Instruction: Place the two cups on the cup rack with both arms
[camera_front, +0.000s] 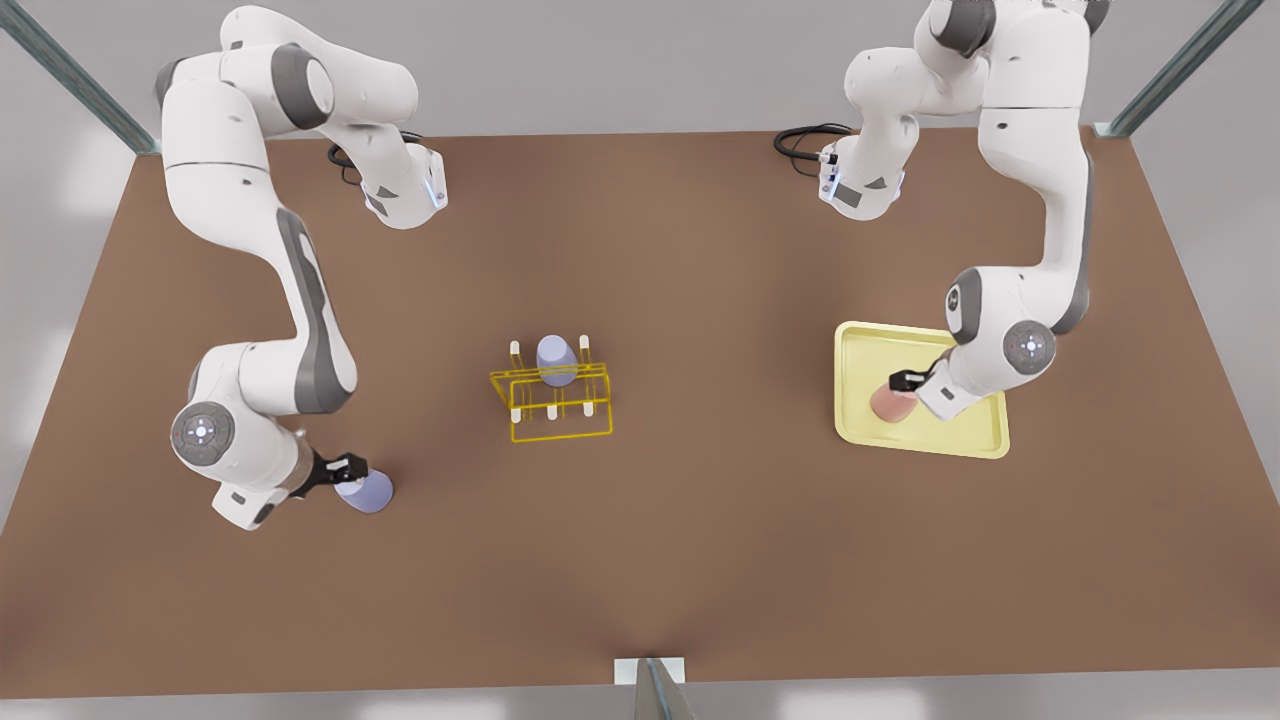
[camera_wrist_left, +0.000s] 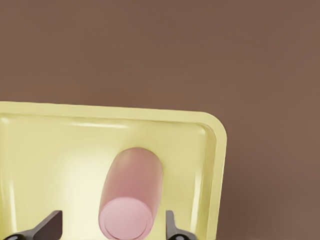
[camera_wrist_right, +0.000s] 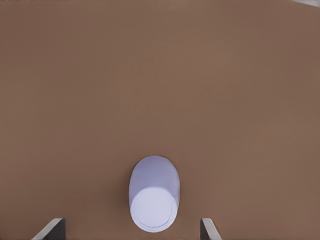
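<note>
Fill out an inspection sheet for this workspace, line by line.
Surface: brown table, bare around the items.
Cup rack: yellow wire rack mid-table, a lavender cup already on it.
Pink cup: in the pale-yellow tray, between the left claw fingers, which stand open with gaps either side.
Second lavender cup: on the bare table, between the right claw fingers, also open.
Clutter: nothing seen.
Cables: black loops at both arm bases.
Surroundings: grey floor, metal frame struts at the corners.
</note>
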